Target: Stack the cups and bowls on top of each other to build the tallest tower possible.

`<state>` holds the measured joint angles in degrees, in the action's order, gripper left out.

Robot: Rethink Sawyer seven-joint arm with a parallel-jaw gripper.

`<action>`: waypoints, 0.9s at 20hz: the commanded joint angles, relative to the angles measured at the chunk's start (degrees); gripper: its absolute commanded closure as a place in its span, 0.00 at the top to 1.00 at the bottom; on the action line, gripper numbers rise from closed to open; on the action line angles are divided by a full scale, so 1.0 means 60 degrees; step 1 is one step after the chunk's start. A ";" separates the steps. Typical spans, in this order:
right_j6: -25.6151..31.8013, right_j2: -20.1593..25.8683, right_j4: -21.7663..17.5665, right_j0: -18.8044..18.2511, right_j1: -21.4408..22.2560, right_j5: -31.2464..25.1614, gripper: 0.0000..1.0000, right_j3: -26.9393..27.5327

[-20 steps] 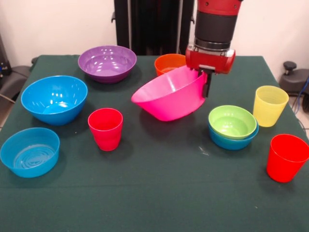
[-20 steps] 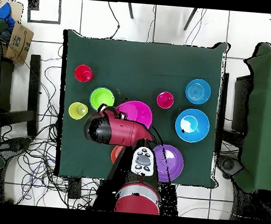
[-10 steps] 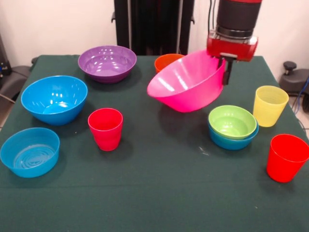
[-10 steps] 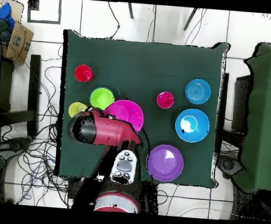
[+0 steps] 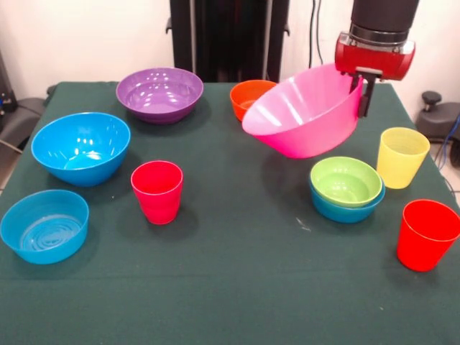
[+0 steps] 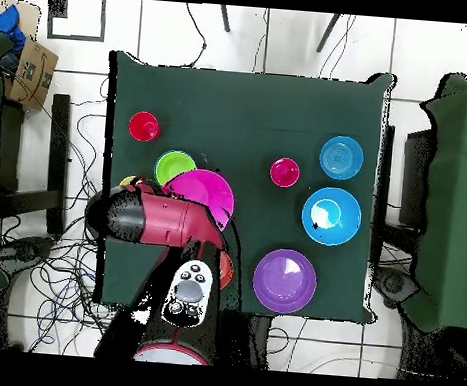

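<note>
Pink plastic fills the claw (image 5: 361, 90): it is pinched tight on the rim of the big pink bowl (image 5: 305, 111), and the bowl hangs tipped in the air, its open side turned up and toward the front camera. The red and black arm (image 6: 160, 220) reaches down to the claw from above.

Right under the claw, a little toward the front, sits the lime green bowl (image 5: 345, 180), nested inside a blue bowl (image 5: 347, 205). The pink bowl hangs above them and does not touch them. Just beside the claw on the right, down on the table, stands the yellow cup (image 5: 402, 157). In front of that cup, nearer the front camera, stands a red cup (image 5: 426, 234).

Behind the pink bowl, on its left, sits the small orange bowl (image 5: 251, 98). Farther left is the purple bowl (image 5: 159, 93). Far to the left of the claw rests the big blue bowl (image 5: 80, 146), and in front of it a shallow blue bowl (image 5: 44, 225). Between those and the claw stands the second red cup (image 5: 157, 191).

Everything but the pink bowl rests on the dark green table (image 5: 230, 287).
</note>
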<state>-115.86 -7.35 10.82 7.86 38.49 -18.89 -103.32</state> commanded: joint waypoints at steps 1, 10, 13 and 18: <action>-0.1968 0.0206 0.0576 0.0081 -0.0153 -0.0682 0.00 0.0494; -0.1802 0.0272 0.0690 0.0018 -0.0433 -0.0280 0.00 0.0531; -0.1758 0.0303 0.0643 -0.0002 -0.0414 -0.0082 0.00 0.0409; -0.1808 0.0189 0.0643 0.0067 -0.0227 -0.0078 0.00 0.0436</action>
<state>-117.04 -8.15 13.36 8.16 37.99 -18.89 -102.40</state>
